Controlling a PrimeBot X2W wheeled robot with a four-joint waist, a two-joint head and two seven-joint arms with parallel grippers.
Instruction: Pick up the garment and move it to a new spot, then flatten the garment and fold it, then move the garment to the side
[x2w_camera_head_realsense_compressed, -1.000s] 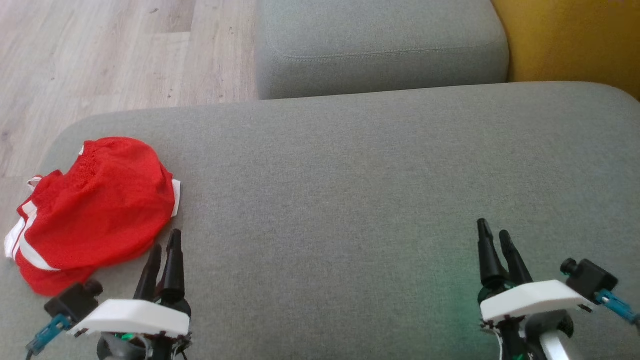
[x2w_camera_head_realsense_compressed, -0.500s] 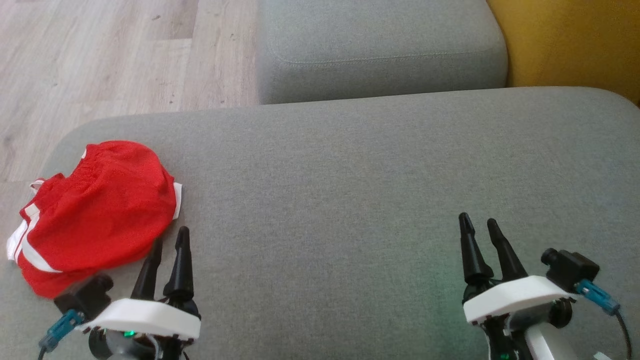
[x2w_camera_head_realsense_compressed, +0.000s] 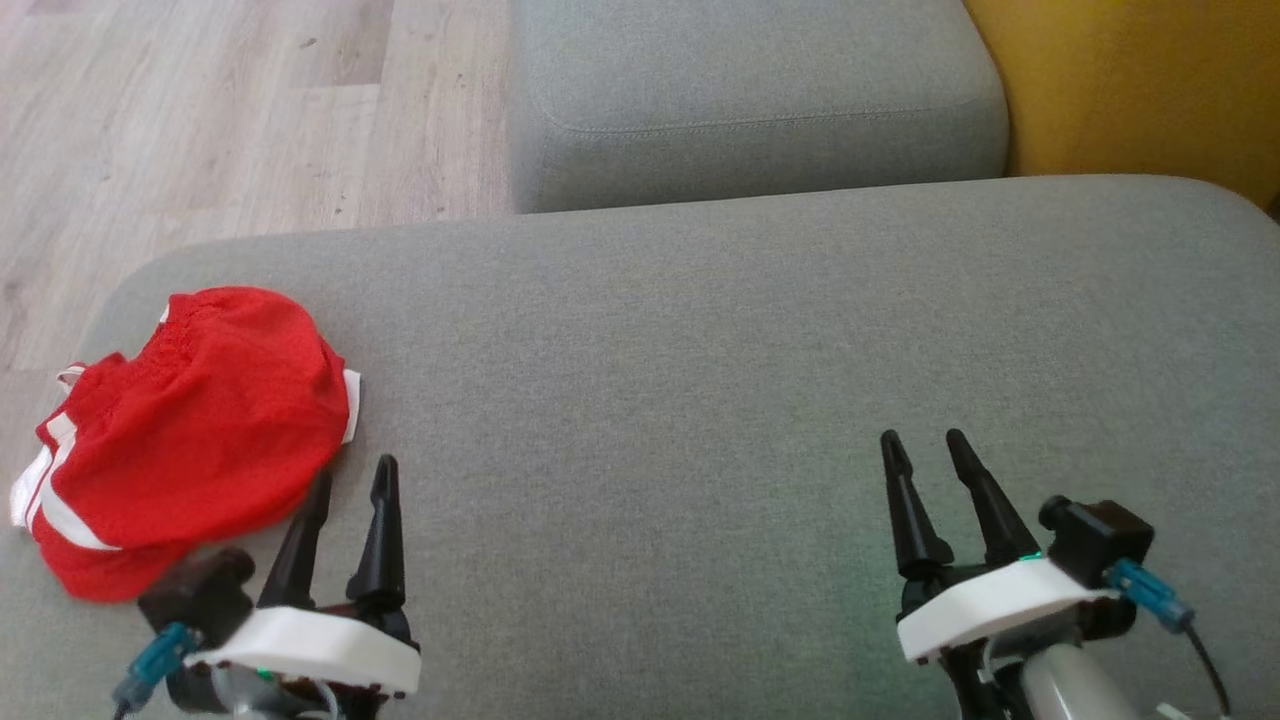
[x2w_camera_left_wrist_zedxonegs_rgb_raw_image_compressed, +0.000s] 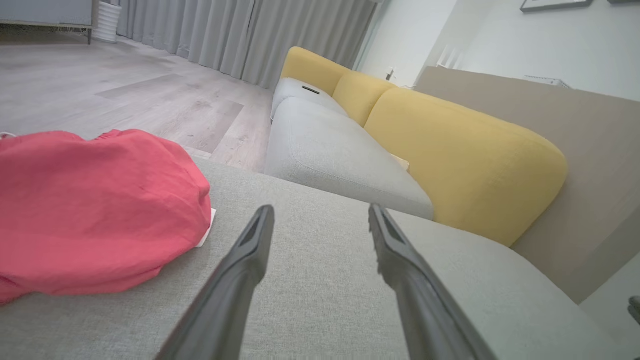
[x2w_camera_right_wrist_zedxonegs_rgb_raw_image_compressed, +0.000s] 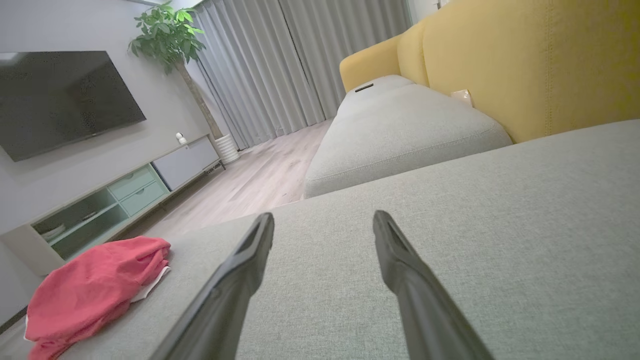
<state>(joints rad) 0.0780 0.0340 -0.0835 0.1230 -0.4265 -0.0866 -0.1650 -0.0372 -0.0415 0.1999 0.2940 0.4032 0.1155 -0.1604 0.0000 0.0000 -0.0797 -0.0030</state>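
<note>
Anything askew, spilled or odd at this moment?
Only the red garment: it lies bunched in a heap at the left end of the grey cushion, white trim poking out, not flat. Left gripper and right gripper are open and empty. Nothing spilled or damaged.

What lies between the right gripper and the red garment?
Head view: from the right gripper, bare grey sofa cushion, then the left gripper close beside the garment.

Soft even daylight, faint shadows, wide-angle wrist-view distortion
</note>
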